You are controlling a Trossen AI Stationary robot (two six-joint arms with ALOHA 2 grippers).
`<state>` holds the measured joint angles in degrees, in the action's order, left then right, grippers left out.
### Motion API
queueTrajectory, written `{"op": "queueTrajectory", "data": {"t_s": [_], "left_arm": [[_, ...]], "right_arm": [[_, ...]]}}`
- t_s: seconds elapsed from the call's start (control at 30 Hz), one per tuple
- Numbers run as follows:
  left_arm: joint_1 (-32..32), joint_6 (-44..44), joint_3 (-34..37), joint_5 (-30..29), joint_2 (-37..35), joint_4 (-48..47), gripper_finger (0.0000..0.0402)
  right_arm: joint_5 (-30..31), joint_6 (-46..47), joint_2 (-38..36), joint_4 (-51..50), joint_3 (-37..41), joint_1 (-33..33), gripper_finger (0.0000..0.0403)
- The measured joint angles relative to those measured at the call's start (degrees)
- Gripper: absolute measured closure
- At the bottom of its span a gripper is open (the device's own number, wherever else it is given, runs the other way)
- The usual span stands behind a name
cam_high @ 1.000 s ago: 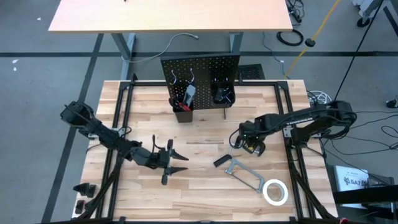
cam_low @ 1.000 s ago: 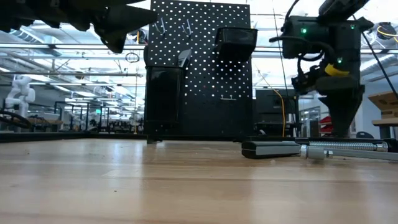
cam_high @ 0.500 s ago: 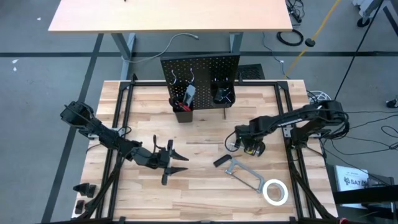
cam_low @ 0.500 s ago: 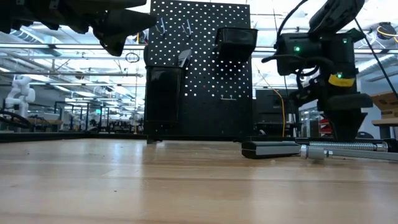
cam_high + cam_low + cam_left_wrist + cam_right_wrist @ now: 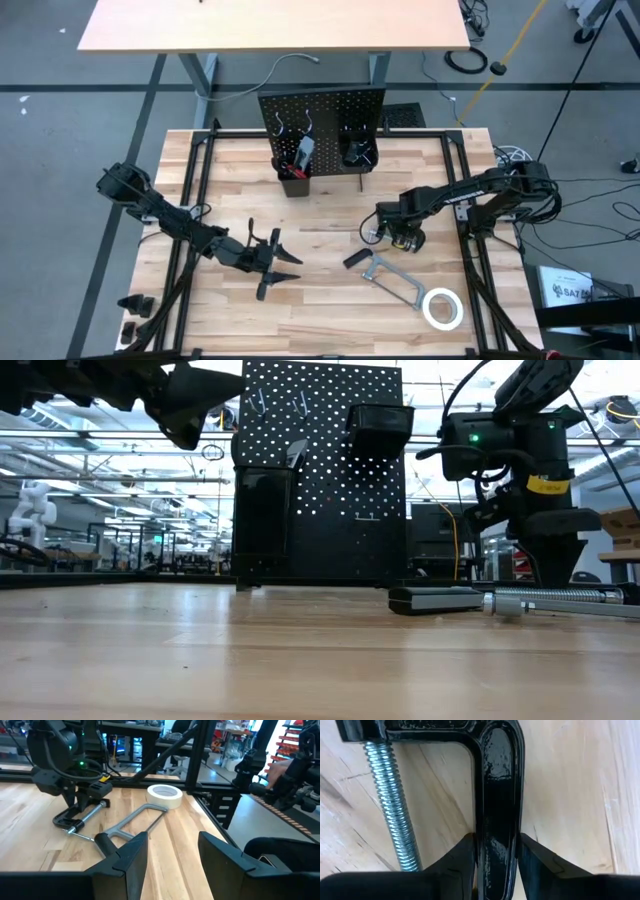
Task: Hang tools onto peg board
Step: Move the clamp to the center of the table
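While the right gripper (image 5: pixel 495 862) sits low on the table with its fingers pressed on both sides of the black clamp (image 5: pixel 497 795), the hold looks narrow: only the flat spine of the frame is between the pads, and the threaded screw (image 5: pixel 390 805) runs free beside it. Risk one: the frame is glossy and heavy on one end, so on a lift it may pivot or slip out, judging by how little of it is pinched. In the left wrist view the clamp (image 5: pixel 80 817) lies flat on the wood beside the grey hacksaw (image 5: pixel 132 822), so a swing could knock that.

The tape roll (image 5: pixel 442 308) lies near the table's front right corner, well apart, no threat. The left gripper (image 5: pixel 278 265) hovers over the left-centre of the table, fingers spread, holding nothing; it is clear of the right arm for now.

The peg board (image 5: pixel 322 115) stands upright at the far edge, hooks on its left part, two bins already holding tools. Risk two: carrying the clamp there with a tilted grip, the open frame may miss the small hook (image 5: pixel 262 402) or bump a bin (image 5: pixel 378 425). Risk three: lowering too hard could rock the board.
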<state>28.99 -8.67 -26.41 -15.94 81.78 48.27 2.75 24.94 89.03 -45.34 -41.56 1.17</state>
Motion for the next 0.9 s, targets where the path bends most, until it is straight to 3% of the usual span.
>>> {"op": "queueTrajectory", "data": {"t_s": [0.23, 0.4, 0.9], "left_arm": [[0.0, 0.0, 0.0, 0.0, 0.0, -0.6, 0.0224], [-0.1, 0.0, 0.0, 0.0, 0.0, -1.0, 0.0224], [-0.1, -0.1, 0.0, -0.1, 0.0, -1.5, 0.0224]], "right_arm": [[0.6, 2.1, 0.1, -0.4, -0.2, -0.5, 0.0294], [4.2, 4.7, 0.4, -3.3, -2.4, -2.6, 0.0294], [12.9, 12.5, 0.5, -18.4, -16.6, -13.9, 0.0294]]}}
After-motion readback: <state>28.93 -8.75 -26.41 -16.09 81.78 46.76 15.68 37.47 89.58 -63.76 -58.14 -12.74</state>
